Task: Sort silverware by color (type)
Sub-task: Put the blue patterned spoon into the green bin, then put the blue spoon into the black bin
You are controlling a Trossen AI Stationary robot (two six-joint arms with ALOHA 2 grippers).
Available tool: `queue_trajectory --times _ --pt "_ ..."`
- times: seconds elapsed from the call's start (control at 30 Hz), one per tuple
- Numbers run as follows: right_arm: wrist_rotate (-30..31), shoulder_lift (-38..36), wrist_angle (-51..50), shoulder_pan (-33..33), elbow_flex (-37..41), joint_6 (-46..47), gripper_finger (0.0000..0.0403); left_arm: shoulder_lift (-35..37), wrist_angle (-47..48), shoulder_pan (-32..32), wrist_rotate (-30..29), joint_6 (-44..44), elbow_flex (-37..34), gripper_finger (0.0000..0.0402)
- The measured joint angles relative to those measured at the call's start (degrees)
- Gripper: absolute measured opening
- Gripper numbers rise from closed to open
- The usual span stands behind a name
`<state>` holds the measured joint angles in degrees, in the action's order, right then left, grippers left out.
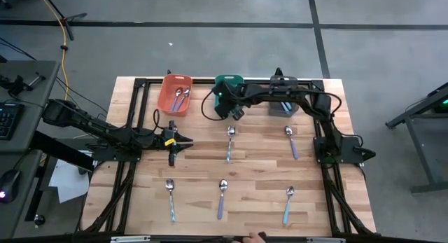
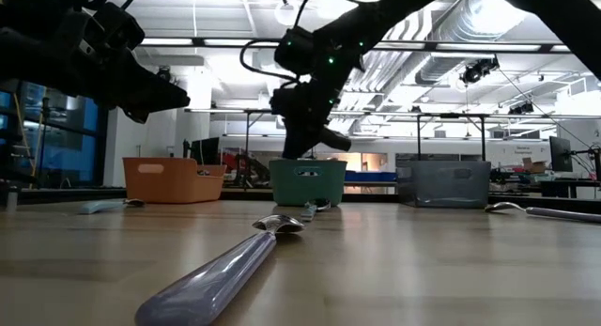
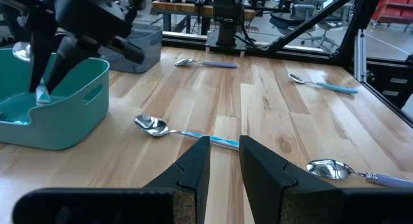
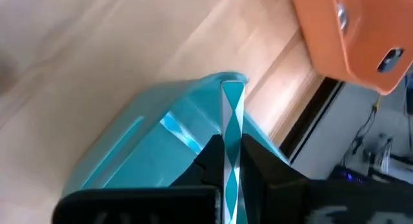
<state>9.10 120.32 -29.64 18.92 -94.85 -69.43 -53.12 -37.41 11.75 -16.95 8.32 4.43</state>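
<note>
My right gripper reaches across the far side of the table and hangs over the teal bin, shut on a teal-handled spoon. The spoon's free handle end points down at the bin. In the orange bin lie spoons. Several more spoons lie flat on the wood, among them a light-blue one and two purple ones. My left gripper waits open at the table's left, level, with nothing between its fingers. My right gripper pinches the spoon's teal handle between its two fingers, with the handle lying along them and sticking out past their tips. The fingers slant down from above toward the teal bin. The spoon hangs steeply, lifted clear, with its handle end lowest, over the bin's opening.
A dark grey bin stands to the right of the teal one along the far edge. Three spoons lie near the front edge. A black frame borders the tabletop. Bare wood lies between the spoon rows.
</note>
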Motion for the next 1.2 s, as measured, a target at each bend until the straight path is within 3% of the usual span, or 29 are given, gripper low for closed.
queue_trajectory --times 0.27,0.77,1.2 --pt "-6.2 0.3 -0.1 2.5 0.0 -2.1 0.0004 0.0 -0.1 0.0 0.0 0.5 0.0 0.0076" --pt "-8.9 0.3 -4.1 5.1 0.0 -9.2 0.0006 0.0 -0.1 0.0 -0.2 1.6 0.0 0.0076" --pt "-8.9 0.3 -3.6 5.4 0.0 -10.2 0.0067 0.0 -0.1 0.0 -0.3 1.9 0.0 0.0076"
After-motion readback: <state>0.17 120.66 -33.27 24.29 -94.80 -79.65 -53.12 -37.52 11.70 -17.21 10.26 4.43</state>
